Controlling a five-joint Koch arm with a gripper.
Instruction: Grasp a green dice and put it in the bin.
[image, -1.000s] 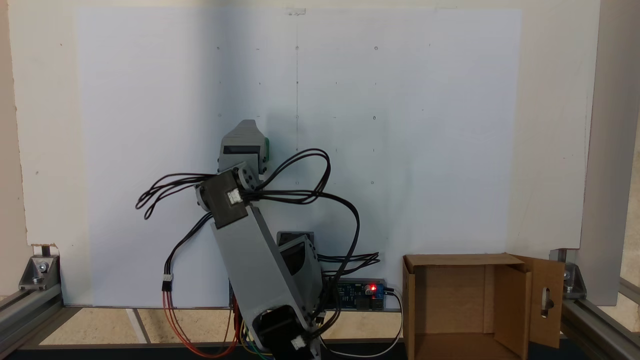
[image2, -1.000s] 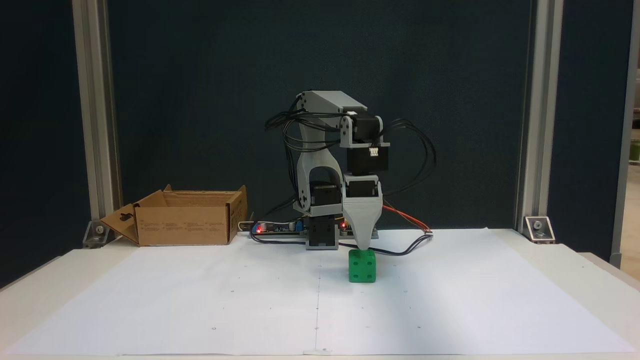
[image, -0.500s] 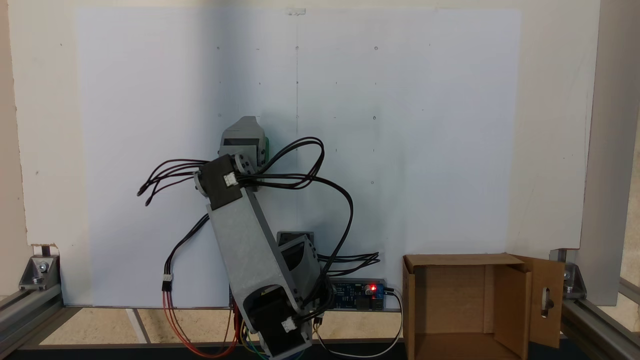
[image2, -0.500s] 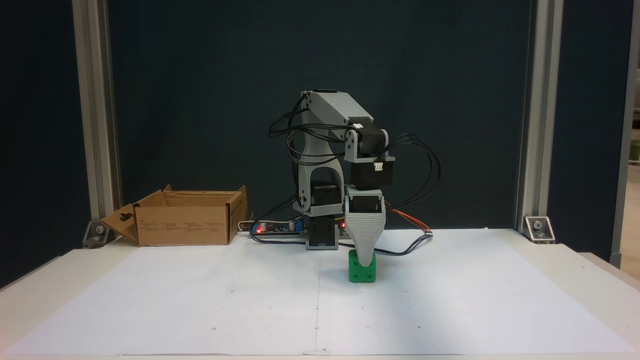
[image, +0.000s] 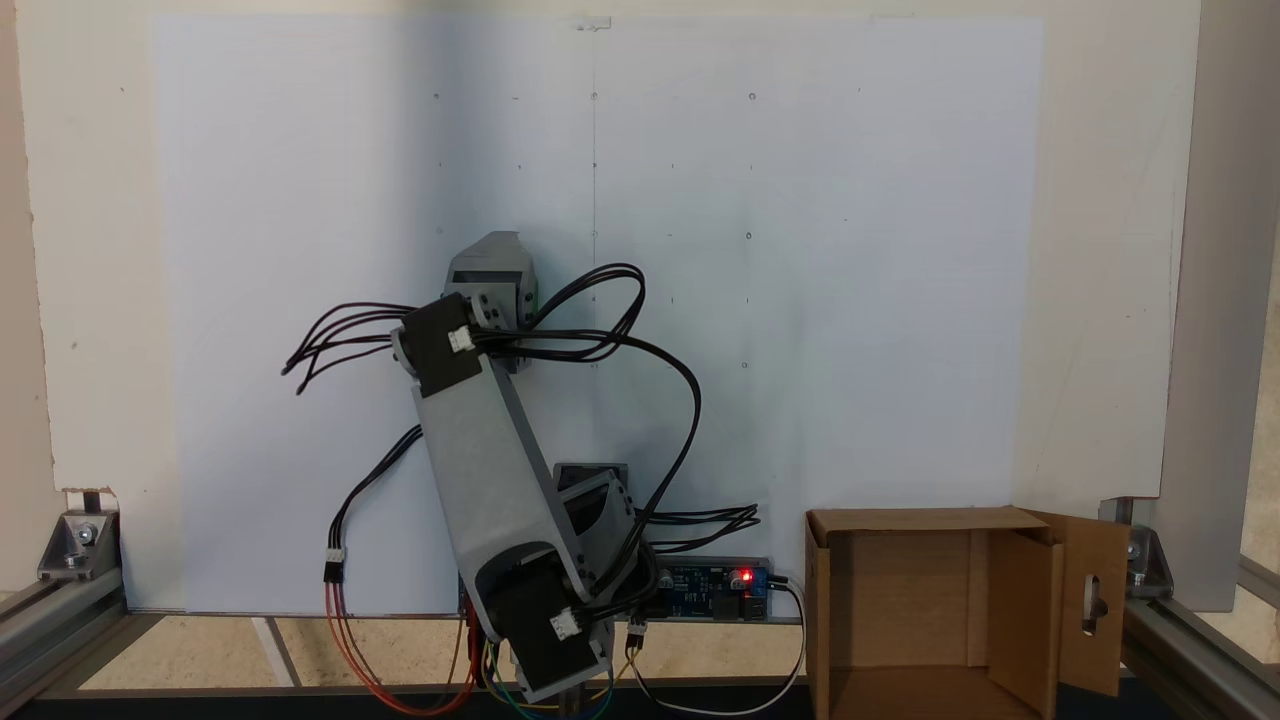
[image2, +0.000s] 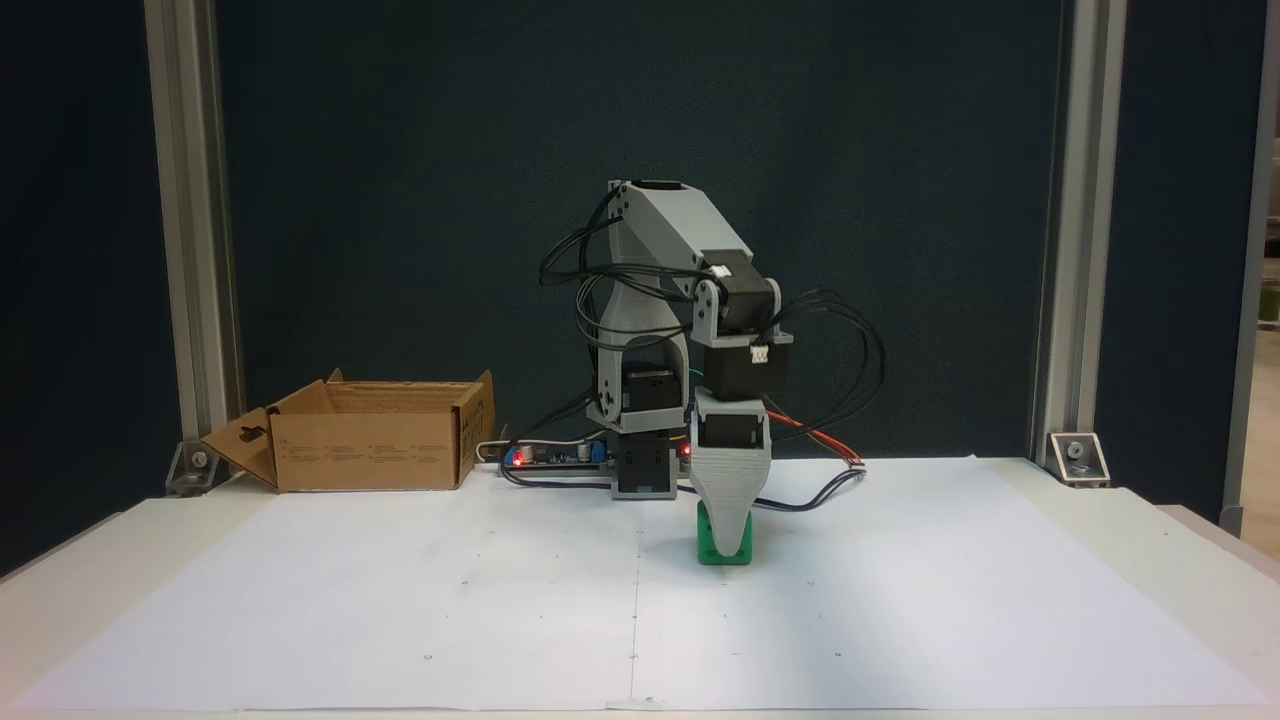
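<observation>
Change: arm lowered, fingers now down over green dice on table | finger gap: cannot tell | dice unlifted | bin well apart | next: clamp, lift.

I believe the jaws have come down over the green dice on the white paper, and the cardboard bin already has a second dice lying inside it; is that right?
Not quite: in a fixed view the bin is open toward the camera and its interior is bare cardboard, with no dice inside. The rest holds: the gripper is down over the green dice, which sits on the white paper.
</observation>
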